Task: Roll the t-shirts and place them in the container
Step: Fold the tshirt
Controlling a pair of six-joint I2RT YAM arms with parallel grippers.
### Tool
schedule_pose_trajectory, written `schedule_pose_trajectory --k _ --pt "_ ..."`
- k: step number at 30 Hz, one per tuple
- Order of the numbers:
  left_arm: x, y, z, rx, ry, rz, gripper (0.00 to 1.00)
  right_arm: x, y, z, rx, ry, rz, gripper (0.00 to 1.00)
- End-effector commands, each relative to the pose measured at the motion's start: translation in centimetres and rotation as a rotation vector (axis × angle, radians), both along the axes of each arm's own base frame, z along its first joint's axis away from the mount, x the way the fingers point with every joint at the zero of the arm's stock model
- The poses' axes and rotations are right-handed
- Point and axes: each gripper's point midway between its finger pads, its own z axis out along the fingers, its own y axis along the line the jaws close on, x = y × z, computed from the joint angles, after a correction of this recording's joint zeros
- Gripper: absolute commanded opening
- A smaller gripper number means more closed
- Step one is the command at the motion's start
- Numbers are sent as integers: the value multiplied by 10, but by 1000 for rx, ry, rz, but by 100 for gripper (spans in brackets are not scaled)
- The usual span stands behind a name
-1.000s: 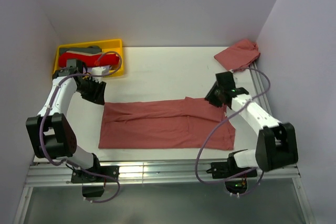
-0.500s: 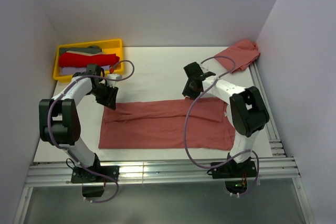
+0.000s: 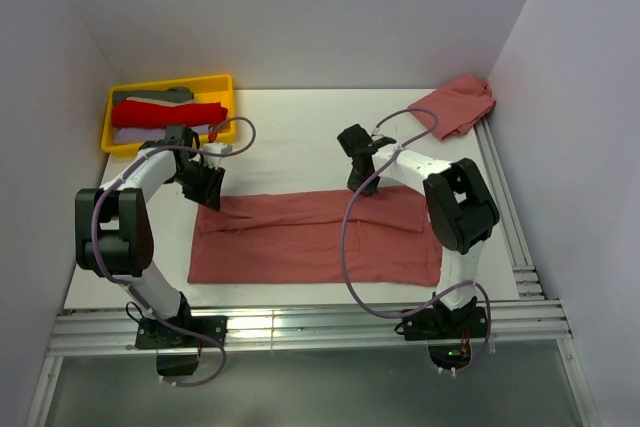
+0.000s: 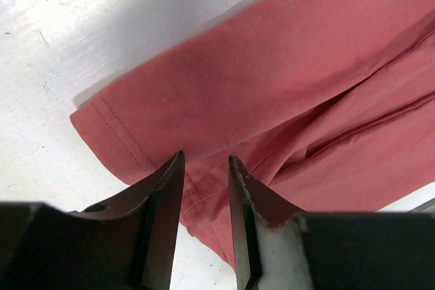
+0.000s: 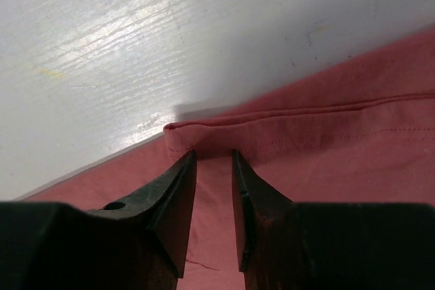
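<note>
Lying across the middle of the overhead frame, the flat t-shirt (image 3: 320, 237) runs left to right. Along its far edge, the left gripper (image 3: 210, 187) sits at the left corner and the right gripper (image 3: 365, 185) just right of centre. Only the wrist views show the jaws: each pair narrowly parted just inside that edge, seemingly pinching nothing. A crumpled t-shirt (image 3: 455, 105) lies at upper right.

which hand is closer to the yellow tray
Left. The left hand is just in front of the yellow tray, at the flat t-shirt's far-left corner; the right hand is much farther right, at its far edge.
</note>
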Motion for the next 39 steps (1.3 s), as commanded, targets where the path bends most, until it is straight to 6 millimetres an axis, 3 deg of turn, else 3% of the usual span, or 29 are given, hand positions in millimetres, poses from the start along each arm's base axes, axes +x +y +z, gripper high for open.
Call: schedule_pose_trajectory --k 1,5,12,31,34,39 --pt "3 1 2 5 -20 -1 38 8 -4 11 -28 -48 -36 32" --pt "3 2 1 7 -18 -2 37 8 -2 11 -17 -54 -37 17" --pt "3 1 1 7 -20 -5 37 17 4 21 5 -89 -32 41" --pt "3 1 -1 5 -9 -10 37 24 6 2 -42 -35 -29 42" --pt "3 1 -1 5 -11 -10 37 22 4 5 -42 -41 -34 37" --pt "4 1 0 6 -14 -10 37 21 2 16 -33 -70 -47 21"
